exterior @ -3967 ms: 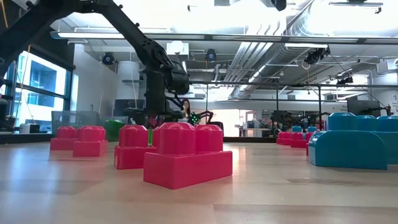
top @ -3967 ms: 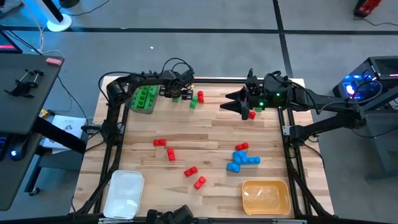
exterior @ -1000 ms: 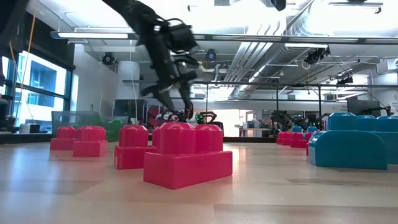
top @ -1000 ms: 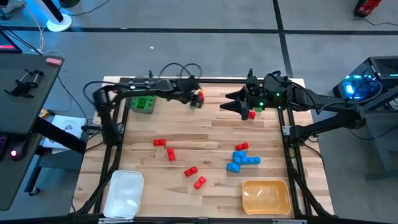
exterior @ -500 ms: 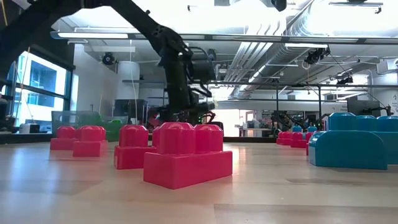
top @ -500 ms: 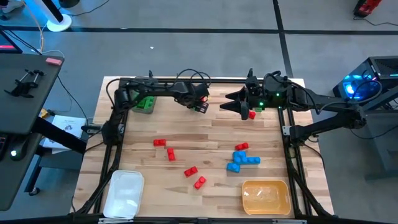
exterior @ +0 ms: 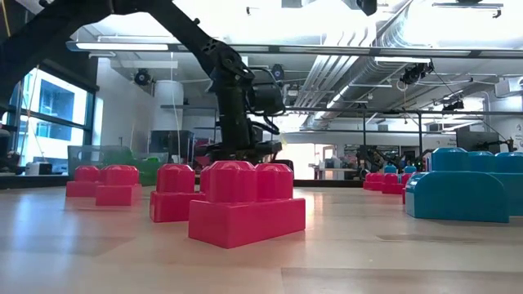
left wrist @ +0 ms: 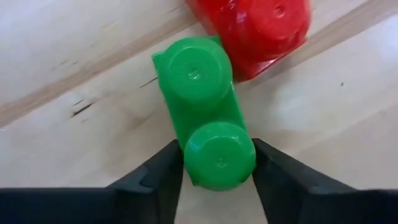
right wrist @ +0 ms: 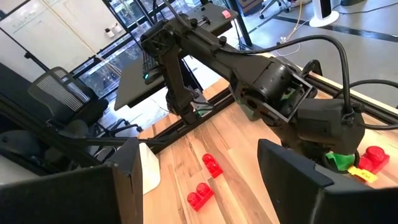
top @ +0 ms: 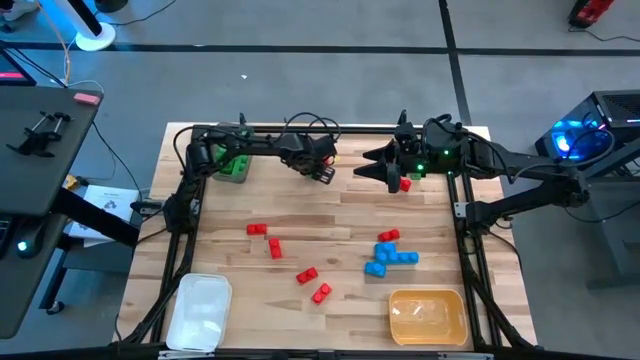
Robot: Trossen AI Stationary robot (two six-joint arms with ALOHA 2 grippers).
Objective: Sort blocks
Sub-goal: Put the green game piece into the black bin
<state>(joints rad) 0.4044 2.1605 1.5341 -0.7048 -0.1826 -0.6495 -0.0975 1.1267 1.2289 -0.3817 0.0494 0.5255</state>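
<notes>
Blocks: red, green and blue bricks spread over the wooden table (top: 300, 205).
Green block (left wrist: 206, 112): two studs, lying on the table at the far edge, between the left gripper's fingers; a red block (left wrist: 258, 28) touches its far end.
Left gripper (top: 322, 168): low over the far middle of the table, its fingers (left wrist: 155, 180) on either side of the green block's near stud, right up against it; whether they already clamp it, I cannot tell.
Right gripper (top: 368, 166): near the far edge, right of centre, jaws apart and holding nothing; a red block (top: 405, 184) lies just beside it.
Loose red blocks: two (top: 258, 230) left of centre, two more (top: 318, 290) nearer the front.
Blue cluster (top: 390, 260): right of centre, with a red block (top: 388, 236) touching its far side.
Green pile (top: 235, 167): in a tray at the far left.
White tray (top: 200, 312): front left corner.
Yellow tray (top: 428, 316): front right corner.
</notes>
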